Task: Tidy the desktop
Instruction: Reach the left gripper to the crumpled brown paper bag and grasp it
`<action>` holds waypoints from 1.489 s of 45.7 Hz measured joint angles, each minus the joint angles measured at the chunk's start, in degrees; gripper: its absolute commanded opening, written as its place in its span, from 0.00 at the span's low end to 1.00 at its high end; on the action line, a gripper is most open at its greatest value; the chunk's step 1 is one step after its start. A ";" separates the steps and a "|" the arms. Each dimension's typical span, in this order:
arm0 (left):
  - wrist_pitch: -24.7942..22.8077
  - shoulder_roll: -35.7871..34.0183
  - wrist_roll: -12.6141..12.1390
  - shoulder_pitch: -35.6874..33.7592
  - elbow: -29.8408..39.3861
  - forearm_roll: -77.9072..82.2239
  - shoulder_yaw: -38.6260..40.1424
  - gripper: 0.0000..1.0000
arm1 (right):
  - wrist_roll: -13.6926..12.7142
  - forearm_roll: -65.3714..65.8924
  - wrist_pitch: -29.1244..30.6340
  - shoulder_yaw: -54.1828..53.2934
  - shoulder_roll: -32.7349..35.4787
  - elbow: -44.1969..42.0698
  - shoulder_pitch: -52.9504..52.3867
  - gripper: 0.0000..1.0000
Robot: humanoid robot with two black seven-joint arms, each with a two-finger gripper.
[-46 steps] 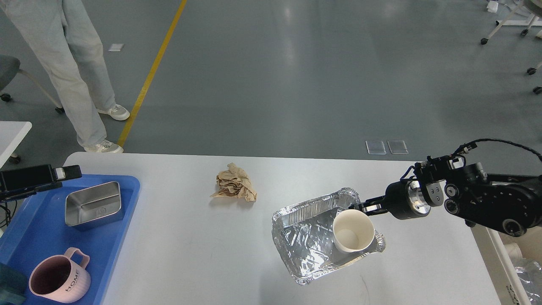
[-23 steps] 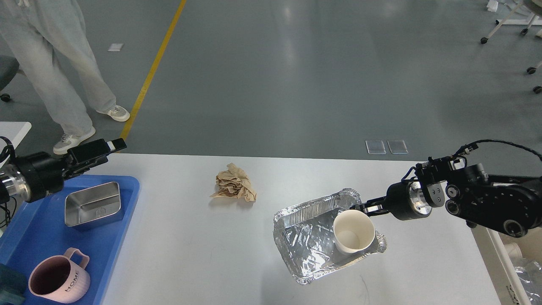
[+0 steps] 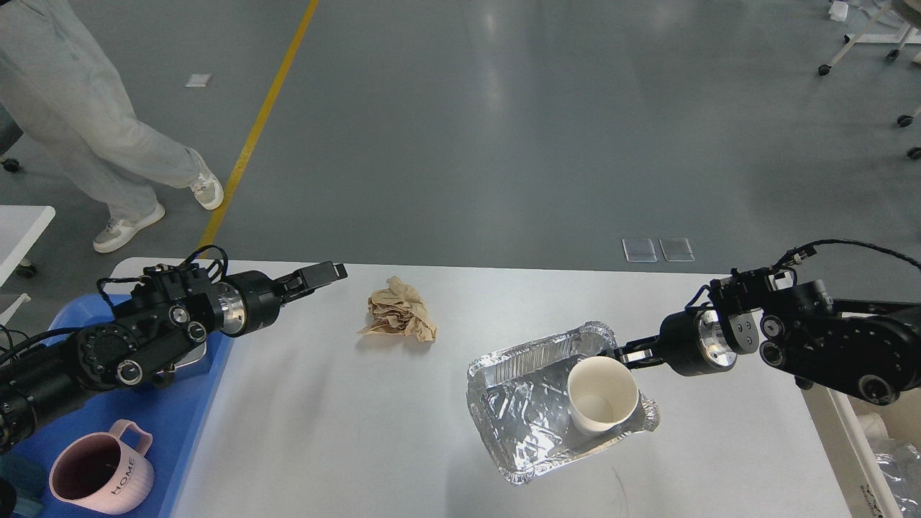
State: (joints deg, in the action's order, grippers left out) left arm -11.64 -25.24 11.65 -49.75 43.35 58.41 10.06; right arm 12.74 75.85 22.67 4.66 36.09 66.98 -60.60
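Observation:
The white-grey desktop (image 3: 324, 432) fills the lower part of the head view. A crumpled brown paper ball (image 3: 398, 311) lies on it near the far edge. Right of centre, a foil tray (image 3: 522, 414) holds a white paper cup (image 3: 601, 394) and hangs tilted just above the surface. My right gripper (image 3: 613, 353) is shut on the tray's far right rim, beside the cup. Reaching in from the left, my left gripper (image 3: 321, 275) hovers left of the paper ball. It is seen side-on, so its fingers cannot be told apart.
A blue plastic tray (image 3: 183, 439) at the left edge carries a pink mug (image 3: 101, 467) and a steel container mostly hidden by my left arm. A person (image 3: 86, 122) walks at the far left. A small white side table (image 3: 21, 219) stands beside them, and a bin (image 3: 888, 453) sits at the lower right.
My left arm swung rightward from over the blue tray to beside the paper ball. The foil tray with the cup shifted slightly right with my right gripper. The person stepped left.

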 measured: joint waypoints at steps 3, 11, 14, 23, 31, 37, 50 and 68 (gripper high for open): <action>0.06 3.15 -1.61 -0.78 -2.23 0.00 -1.85 0.96 | 0.00 -0.07 0.00 0.00 0.05 0.00 0.10 0.00; 0.31 10.75 -2.84 -1.48 -9.84 -0.19 -4.18 0.96 | 0.00 -0.18 -0.05 -0.07 0.51 0.00 0.28 0.00; 0.80 13.27 -2.98 -1.48 -12.54 -0.31 -4.30 0.96 | 0.00 -0.18 -0.07 -0.09 0.80 0.01 0.30 0.00; 4.24 19.12 -3.28 -1.09 -17.92 -0.25 -4.76 0.92 | 0.00 -0.18 -0.08 -0.14 1.64 0.11 0.38 0.00; 6.48 23.84 -3.65 -1.05 -22.49 -0.29 -7.76 0.80 | 0.00 -0.18 -0.08 -0.18 2.27 0.18 0.39 0.00; 6.92 26.31 -4.24 -1.04 -25.23 -0.43 -10.29 0.62 | 0.00 -0.18 -0.08 -0.18 2.59 0.18 0.40 0.00; 6.98 26.73 -7.13 -1.04 -25.95 -0.55 -12.37 0.25 | 0.08 -0.18 -0.10 -0.29 3.06 0.25 0.40 0.00; 5.96 26.88 -6.56 -0.79 -25.80 -0.51 -12.43 0.03 | 0.05 -0.44 -0.10 -0.86 3.71 0.27 0.39 0.00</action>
State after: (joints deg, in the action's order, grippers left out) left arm -5.68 1.64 5.10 -50.55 17.55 57.89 -2.37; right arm 12.80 75.41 22.58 3.80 39.81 67.24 -60.21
